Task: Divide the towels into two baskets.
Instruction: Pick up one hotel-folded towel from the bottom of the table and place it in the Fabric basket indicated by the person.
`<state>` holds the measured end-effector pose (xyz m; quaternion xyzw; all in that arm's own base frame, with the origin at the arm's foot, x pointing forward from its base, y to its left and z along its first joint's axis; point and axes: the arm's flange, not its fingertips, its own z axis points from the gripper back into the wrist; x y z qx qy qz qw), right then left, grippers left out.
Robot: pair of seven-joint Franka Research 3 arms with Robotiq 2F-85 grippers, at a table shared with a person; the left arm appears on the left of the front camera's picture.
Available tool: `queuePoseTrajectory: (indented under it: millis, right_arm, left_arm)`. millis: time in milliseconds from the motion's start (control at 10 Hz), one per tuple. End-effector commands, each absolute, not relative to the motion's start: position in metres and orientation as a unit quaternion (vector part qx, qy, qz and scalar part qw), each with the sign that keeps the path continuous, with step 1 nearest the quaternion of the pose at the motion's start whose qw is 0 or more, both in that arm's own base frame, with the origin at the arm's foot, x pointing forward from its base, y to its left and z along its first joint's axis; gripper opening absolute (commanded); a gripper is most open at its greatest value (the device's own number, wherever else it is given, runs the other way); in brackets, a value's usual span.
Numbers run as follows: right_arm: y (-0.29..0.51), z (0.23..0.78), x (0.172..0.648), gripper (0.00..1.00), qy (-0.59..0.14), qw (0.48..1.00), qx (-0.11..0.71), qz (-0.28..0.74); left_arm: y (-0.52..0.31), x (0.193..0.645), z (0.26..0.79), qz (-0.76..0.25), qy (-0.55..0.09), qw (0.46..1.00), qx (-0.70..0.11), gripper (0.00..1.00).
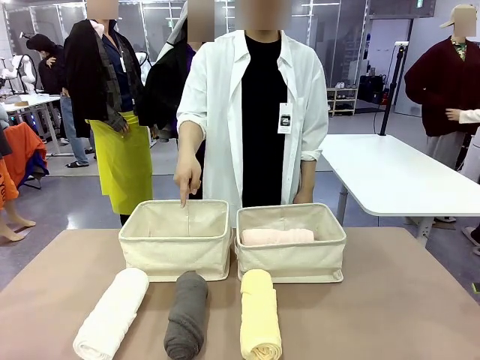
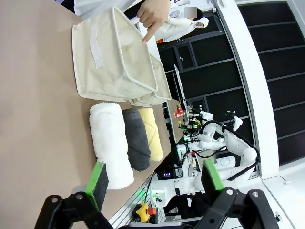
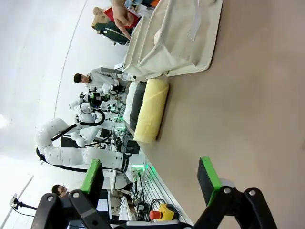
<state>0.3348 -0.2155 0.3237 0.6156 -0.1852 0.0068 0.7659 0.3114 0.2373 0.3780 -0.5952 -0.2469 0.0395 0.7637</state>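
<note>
The pale pink towel (image 1: 277, 236) lies rolled inside the right basket (image 1: 292, 264), whose near wall stands at 1 o'clock from the tabletop's (image 1: 397, 300) middle. The left basket (image 1: 174, 261) stands just beside it, at its 9 o'clock. A person's hand (image 1: 187, 178) points one finger down over the left basket's far rim. At 6 o'clock from the baskets three rolls lie side by side on the tabletop: white towel (image 1: 112, 315), dark grey towel (image 1: 186, 315) and pale yellow towel (image 1: 259, 324). The robot's left hand (image 2: 156, 177) is open with nothing between its green pads, the white towel at its 11 o'clock. The robot's right hand (image 3: 150, 175) is open too, with nothing between its pads, the pale yellow towel at its 12 o'clock.
</note>
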Motion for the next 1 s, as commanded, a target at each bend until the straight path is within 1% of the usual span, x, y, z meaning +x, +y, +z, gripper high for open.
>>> queuePoseTrajectory:
  millis: [0, 100, 200, 300, 500, 600, 700, 800, 900]
  right_arm:
    - [-0.214, 0.324, 0.337, 1.0, -0.196, 0.763, 0.616, 0.012]
    - [-0.214, 0.324, 0.337, 1.0, -0.196, 0.763, 0.616, 0.012]
    - [-0.214, 0.324, 0.337, 1.0, -0.196, 0.763, 0.616, 0.012]
    - [-0.214, 0.324, 0.337, 1.0, -0.196, 0.763, 0.616, 0.012]
    - [-0.214, 0.324, 0.337, 1.0, -0.196, 0.763, 0.616, 0.012]
    - [-0.214, 0.324, 0.337, 1.0, -0.196, 0.763, 0.616, 0.012]
    - [-0.214, 0.324, 0.337, 1.0, -0.196, 0.763, 0.616, 0.012]
    - [-0.214, 0.324, 0.337, 1.0, -0.196, 0.763, 0.616, 0.012]
    - [-0.214, 0.324, 0.337, 1.0, -0.196, 0.763, 0.616, 0.012]
  left_arm:
    - [0.239, 0.309, 0.379, 0.038, -0.249, 0.763, -0.595, 1.0]
    - [0.237, 0.311, 0.378, 0.039, -0.247, 0.764, -0.595, 1.0]
    - [0.209, 0.32, 0.399, -0.002, -0.226, 0.794, -0.565, 1.0]
    - [0.178, 0.332, 0.406, -0.034, -0.19, 0.833, -0.518, 1.0]
    - [0.133, 0.343, 0.426, -0.087, -0.149, 0.867, -0.467, 1.0]
    - [0.112, 0.348, 0.433, -0.111, -0.131, 0.888, -0.426, 1.0]
    - [0.088, 0.352, 0.435, -0.132, -0.113, 0.906, -0.387, 1.0]
    - [0.061, 0.358, 0.424, -0.159, -0.097, 0.926, -0.328, 1.0]
    - [0.038, 0.358, 0.415, -0.161, -0.096, 0.938, -0.293, 1.0]
